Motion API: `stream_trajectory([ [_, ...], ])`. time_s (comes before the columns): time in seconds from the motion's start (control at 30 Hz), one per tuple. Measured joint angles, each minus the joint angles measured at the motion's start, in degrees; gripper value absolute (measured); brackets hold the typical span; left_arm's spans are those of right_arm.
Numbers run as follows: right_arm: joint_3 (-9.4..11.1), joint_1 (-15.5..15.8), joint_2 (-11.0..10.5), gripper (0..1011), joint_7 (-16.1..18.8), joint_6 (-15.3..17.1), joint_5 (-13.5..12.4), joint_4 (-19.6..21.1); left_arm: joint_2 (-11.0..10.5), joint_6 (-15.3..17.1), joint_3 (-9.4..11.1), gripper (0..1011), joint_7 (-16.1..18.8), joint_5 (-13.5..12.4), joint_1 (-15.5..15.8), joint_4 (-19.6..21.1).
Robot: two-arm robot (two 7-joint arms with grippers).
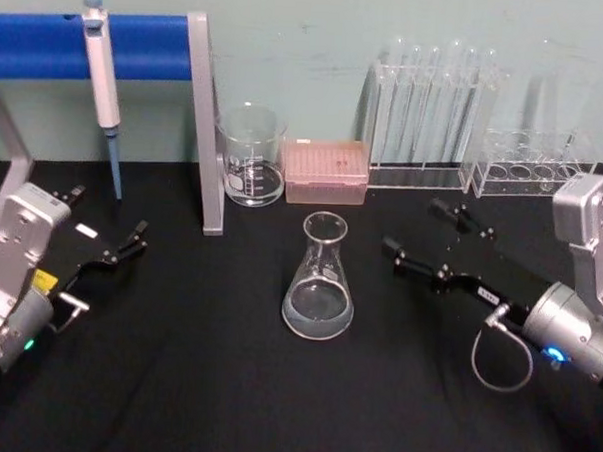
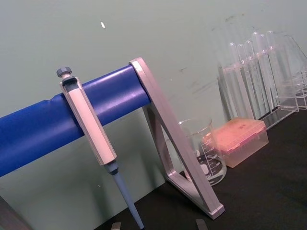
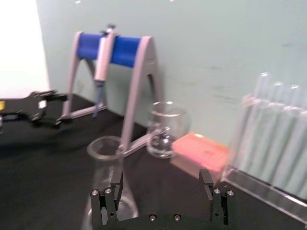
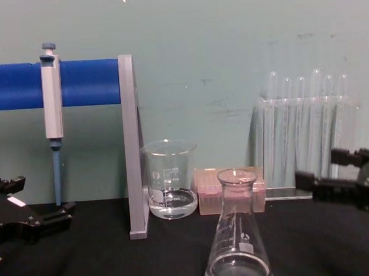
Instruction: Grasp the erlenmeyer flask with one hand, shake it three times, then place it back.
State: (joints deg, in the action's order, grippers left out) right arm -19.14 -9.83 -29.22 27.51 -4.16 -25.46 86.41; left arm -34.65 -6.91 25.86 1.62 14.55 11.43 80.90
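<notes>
The right black gripper (image 1: 433,233), on its silver cylindrical wrist at the right of the head view, has its fingers spread wide and holds nothing; it sits right of centre, pointing left toward the clear glass conical erlenmeyer flask (image 1: 319,279), near it but apart. In the right wrist view the two black fingers (image 3: 113,189) stand at the bottom edge, the flask's rim just beside the left one. The flask stands upright on the black table (image 1: 225,383) at the middle of the head view, a little clear liquid in its base. Behind it, toward the upper centre, stand a straight-sided glass beaker (image 1: 253,154) and a pink tip box (image 1: 327,171), with a clear test tube rack (image 1: 431,117) at upper right. The left black gripper (image 1: 106,228) rests at the left edge, fingers also apart, below a grey and blue pipette (image 1: 102,87) hanging on the blue-barred stand (image 1: 149,47).
</notes>
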Motion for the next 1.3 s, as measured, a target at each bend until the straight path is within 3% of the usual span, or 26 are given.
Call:
stream_trajectory([
  [0.33,2.42,-0.67,4.93,1003,-7.58,0.28,2.37,-0.43,0.0,0.0,0.0,1001,0.0,0.0,0.0,0.0],
  [0.4,2.78,-1.09,6.71,1002,-10.15,0.3,3.79,-0.83,0.0,0.0,0.0,1001,0.0,0.0,0.0,0.0],
  [0.73,3.05,-2.85,11.79,1002,-16.63,0.71,8.53,-3.39,0.0,0.0,0.0,1001,0.0,0.0,0.0,0.0],
  [1.3,3.2,-6.32,17.28,1002,-19.77,1.41,13.1,-12.12,0.0,0.0,0.0,1001,0.0,0.0,0.0,0.0],
])
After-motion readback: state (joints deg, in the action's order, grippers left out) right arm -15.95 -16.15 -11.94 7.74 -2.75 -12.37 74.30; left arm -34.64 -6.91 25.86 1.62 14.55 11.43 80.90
